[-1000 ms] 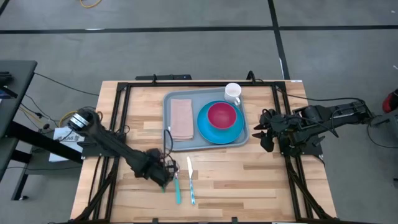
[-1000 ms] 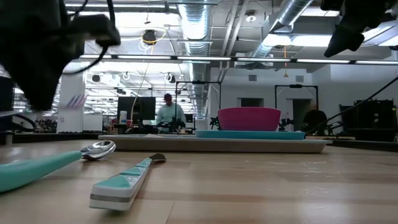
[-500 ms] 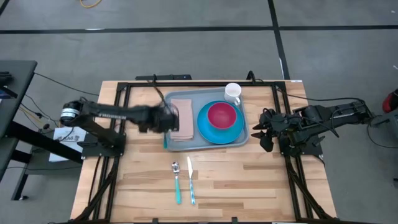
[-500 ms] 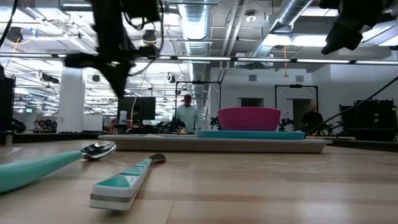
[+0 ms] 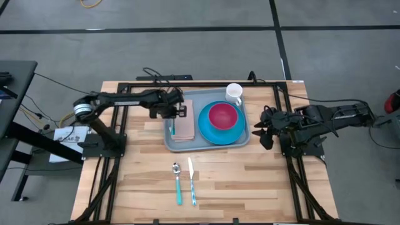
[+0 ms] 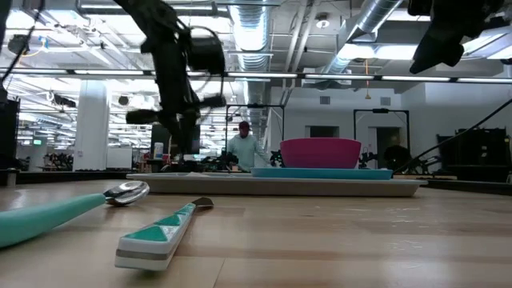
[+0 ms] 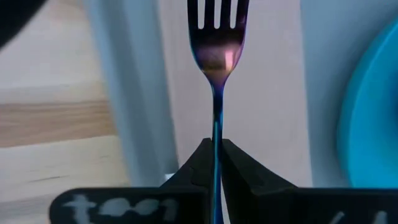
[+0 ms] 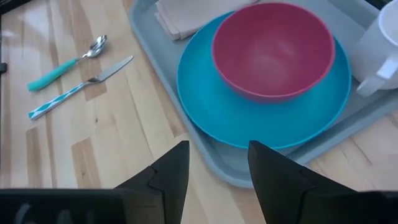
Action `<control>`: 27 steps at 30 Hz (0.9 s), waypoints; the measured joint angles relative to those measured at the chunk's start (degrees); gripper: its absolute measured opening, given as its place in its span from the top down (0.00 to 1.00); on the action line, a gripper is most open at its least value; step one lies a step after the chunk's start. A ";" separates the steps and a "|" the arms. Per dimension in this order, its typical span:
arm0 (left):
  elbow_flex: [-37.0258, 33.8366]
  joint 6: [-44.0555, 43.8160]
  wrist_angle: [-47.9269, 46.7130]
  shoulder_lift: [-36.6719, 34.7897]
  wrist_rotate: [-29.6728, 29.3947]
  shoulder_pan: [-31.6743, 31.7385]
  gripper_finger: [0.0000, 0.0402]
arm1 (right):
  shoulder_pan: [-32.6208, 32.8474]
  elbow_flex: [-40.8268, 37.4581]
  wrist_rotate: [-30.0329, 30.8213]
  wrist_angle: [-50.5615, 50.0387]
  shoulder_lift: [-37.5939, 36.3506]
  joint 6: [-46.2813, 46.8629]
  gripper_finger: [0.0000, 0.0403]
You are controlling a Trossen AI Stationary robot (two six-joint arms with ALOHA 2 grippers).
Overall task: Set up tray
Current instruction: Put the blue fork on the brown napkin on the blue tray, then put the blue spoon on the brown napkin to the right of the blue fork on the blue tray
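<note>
The grey-blue tray (image 5: 187, 144) holds a tan napkin (image 5: 184, 125), a blue plate (image 5: 215, 132) with a red bowl (image 5: 222, 116), and a white mug (image 5: 234, 93). My left gripper (image 5: 170, 114) is over the napkin's left part, shut on a fork (image 7: 216, 43) with a teal handle (image 5: 172, 129). A teal spoon (image 5: 177, 184) and a knife (image 5: 192, 182) lie flat on the table nearer me. My right gripper (image 8: 217, 165) is open and empty, right of the tray. My left gripper pinches the fork's thin metal neck (image 7: 216, 134) between its two fingertips, coming from above. The tines point toward the table's far edge and the teal handle (image 5: 172, 129) toward the near edge, along the napkin. I cannot tell whether the fork touches the napkin.
Black frame rails (image 5: 119, 125) run along the table's left, right and far sides. Bare wood (image 5: 250, 181) lies between the tray and the near edge. In the low view a person (image 6: 240, 146) stands far behind the table.
My left gripper has gone from beside the spoon toward the table's far edge, rising and coming over the tray, and carries the fork. It now stands over the napkin. The spoon and the knife have stayed where they were.
</note>
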 joint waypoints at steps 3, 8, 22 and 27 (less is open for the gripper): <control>-0.02 0.51 2.01 4.52 2.59 -0.42 1.00 | -0.97 0.00 -0.03 0.00 0.00 0.00 0.62; -0.02 0.60 3.15 9.22 4.71 -0.43 1.00 | -1.94 0.00 -0.18 -0.01 0.00 0.00 0.62; -0.02 1.45 3.24 9.44 2.37 -0.16 0.85 | -1.98 0.00 -0.21 0.19 0.00 0.03 0.62; 0.01 2.13 2.98 8.49 2.31 -0.15 0.76 | -1.98 0.00 -0.21 0.19 -0.02 0.04 0.62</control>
